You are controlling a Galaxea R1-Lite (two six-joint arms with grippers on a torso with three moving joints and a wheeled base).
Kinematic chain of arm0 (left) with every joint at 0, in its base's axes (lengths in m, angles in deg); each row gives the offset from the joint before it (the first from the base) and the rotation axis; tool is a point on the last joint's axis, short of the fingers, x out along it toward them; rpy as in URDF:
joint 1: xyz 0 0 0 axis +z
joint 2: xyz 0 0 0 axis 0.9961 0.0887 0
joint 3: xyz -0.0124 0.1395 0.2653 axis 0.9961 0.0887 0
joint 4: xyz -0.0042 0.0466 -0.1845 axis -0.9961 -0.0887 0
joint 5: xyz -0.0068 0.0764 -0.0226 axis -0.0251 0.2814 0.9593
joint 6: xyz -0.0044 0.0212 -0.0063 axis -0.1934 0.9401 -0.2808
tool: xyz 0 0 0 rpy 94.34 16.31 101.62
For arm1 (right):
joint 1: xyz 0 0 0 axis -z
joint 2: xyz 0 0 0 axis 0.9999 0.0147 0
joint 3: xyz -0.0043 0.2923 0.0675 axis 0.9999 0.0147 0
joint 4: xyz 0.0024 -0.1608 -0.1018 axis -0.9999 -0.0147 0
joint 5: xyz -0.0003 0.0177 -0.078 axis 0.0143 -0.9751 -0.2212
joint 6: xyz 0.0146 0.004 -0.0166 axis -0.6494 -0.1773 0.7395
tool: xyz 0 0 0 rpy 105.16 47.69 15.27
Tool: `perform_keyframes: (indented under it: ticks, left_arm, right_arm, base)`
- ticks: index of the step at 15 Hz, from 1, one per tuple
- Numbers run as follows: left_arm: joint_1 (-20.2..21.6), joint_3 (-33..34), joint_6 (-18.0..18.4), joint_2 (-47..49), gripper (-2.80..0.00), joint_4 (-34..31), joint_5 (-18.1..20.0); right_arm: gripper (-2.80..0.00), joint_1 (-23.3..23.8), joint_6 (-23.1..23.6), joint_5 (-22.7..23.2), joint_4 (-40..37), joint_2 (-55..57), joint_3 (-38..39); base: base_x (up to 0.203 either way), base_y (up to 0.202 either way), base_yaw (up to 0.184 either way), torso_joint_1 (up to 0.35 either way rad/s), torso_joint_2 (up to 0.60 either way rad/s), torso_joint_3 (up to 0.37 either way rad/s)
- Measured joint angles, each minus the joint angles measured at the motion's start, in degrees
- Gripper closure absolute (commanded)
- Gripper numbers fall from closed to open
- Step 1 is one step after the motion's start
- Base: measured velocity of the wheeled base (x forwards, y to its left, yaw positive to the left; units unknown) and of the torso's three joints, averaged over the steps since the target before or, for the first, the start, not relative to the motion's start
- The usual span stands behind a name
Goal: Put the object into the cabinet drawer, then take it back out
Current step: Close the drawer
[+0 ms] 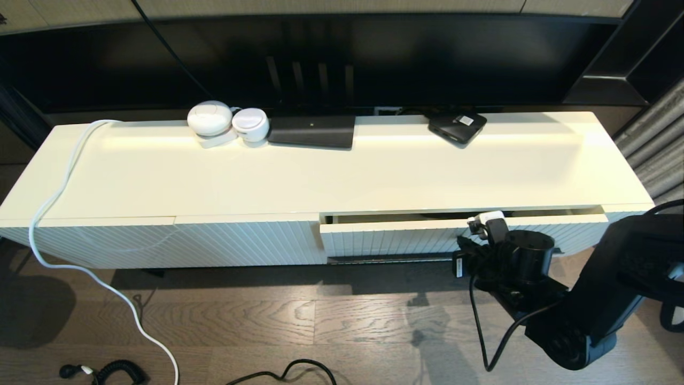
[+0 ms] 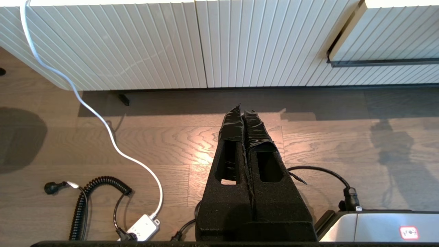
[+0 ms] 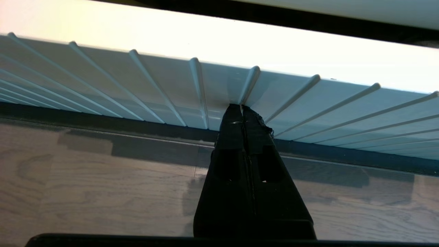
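Note:
The cabinet drawer (image 1: 395,239) is the right half of the low white cabinet and stands pulled out a little, with a narrow dark gap along its top. Its ribbed white front (image 3: 308,99) has a thin black bar handle (image 2: 384,62) along the lower edge. My right gripper (image 3: 242,107) is shut, and its taped tips touch the ribbed front just above that bar. The right arm (image 1: 526,256) reaches in from the right. My left gripper (image 2: 242,109) is shut on nothing and hangs over the floor in front of the cabinet. No loose object shows in the drawer gap.
Two white round devices (image 1: 224,122), a flat black box (image 1: 312,131) and a small black box (image 1: 457,125) lie on the cabinet top. The handleless ribbed panel (image 1: 160,243) is to the left. A white cable (image 1: 80,267) and a coiled black cable (image 2: 82,202) trail over the wood floor.

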Motion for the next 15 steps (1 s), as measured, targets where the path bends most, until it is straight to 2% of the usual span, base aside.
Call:
perform_keyframes:
  ticks: [9,15]
  left_arm:
    - [0.0,0.0,0.0,0.0,0.00,0.0,0.0]
    - [0.0,0.0,0.0,0.0,0.00,0.0,0.0]
  right_arm:
    - [0.00,0.1,0.1,-1.2,-0.4,2.5,-5.6]
    - [0.00,0.2,0.9,-1.2,-0.3,1.3,-4.0]
  base:
    - [0.000,0.000,0.000,0.000,0.00,0.000]
    - [0.000,0.000,0.000,0.000,0.00,0.000]
